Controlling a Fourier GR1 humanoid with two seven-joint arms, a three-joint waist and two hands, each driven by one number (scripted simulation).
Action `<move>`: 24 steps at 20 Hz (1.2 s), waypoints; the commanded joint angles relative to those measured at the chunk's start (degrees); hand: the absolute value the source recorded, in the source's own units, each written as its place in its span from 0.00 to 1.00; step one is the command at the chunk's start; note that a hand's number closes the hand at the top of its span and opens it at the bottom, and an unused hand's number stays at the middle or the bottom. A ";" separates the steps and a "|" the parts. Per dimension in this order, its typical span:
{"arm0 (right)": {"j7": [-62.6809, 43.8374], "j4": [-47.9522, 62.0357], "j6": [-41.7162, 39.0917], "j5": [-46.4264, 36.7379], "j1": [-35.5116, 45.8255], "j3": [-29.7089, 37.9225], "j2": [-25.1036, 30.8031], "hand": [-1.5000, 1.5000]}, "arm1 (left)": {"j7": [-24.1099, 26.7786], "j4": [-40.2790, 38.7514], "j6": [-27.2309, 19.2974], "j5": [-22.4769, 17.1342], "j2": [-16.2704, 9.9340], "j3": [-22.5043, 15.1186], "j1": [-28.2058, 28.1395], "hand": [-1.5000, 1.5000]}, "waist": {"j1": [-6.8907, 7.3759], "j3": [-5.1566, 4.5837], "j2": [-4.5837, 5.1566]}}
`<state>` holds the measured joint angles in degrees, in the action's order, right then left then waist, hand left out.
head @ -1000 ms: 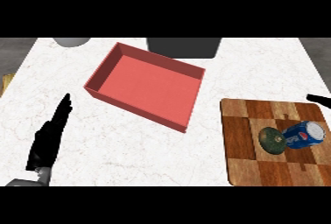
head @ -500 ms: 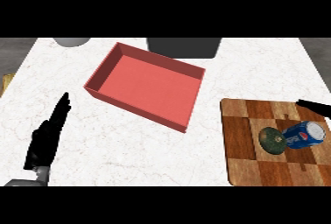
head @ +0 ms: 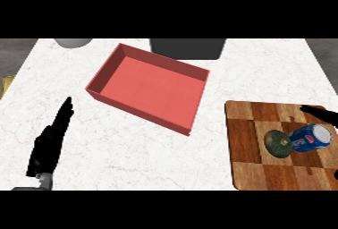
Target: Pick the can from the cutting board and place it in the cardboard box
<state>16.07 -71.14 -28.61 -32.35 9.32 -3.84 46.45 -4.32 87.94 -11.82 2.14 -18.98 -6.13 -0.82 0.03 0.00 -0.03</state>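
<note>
A blue can (head: 311, 137) lies on its side on the wooden cutting board (head: 254, 152) at the right, touching a dark green round fruit (head: 279, 143). The red open box (head: 150, 86) stands at the centre left of the counter. Only black fingers of my right hand (head: 321, 113) show at the right edge, just above the can and apart from it. My left hand (head: 51, 139) rests open at the lower left, fingers straight and pointing up, far from the can.
A dark square object (head: 188, 48) sits at the counter's far edge behind the box. A grey round object (head: 73, 42) shows at the top left. White marble counter (head: 145, 152) lies between the box and the board.
My right hand's fingers have come further in from the right edge, down toward the can. The left hand, can and box have not moved.
</note>
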 commanded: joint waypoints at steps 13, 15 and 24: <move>3.73 6.12 -0.45 -10.48 3.10 4.75 -8.23 0.00 | -3.48 3.77 4.02 5.50 4.27 3.70 -0.47 0.50 | 0.18 0.01 0.03; 4.44 6.12 0.35 -11.58 2.07 5.18 -8.54 0.00 | -2.98 0.70 4.02 6.31 5.67 3.59 0.90 0.50 | 0.07 0.01 0.04; 5.85 11.43 2.01 -16.53 3.51 4.02 -12.16 1.00 | -1.39 -0.04 8.42 4.69 4.79 7.01 1.13 0.50 | 0.24 0.02 0.08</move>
<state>21.74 -63.65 -27.82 -46.95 11.81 1.22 37.35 -4.76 88.20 -4.98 7.25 -14.30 0.29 -0.53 0.16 -0.39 -0.24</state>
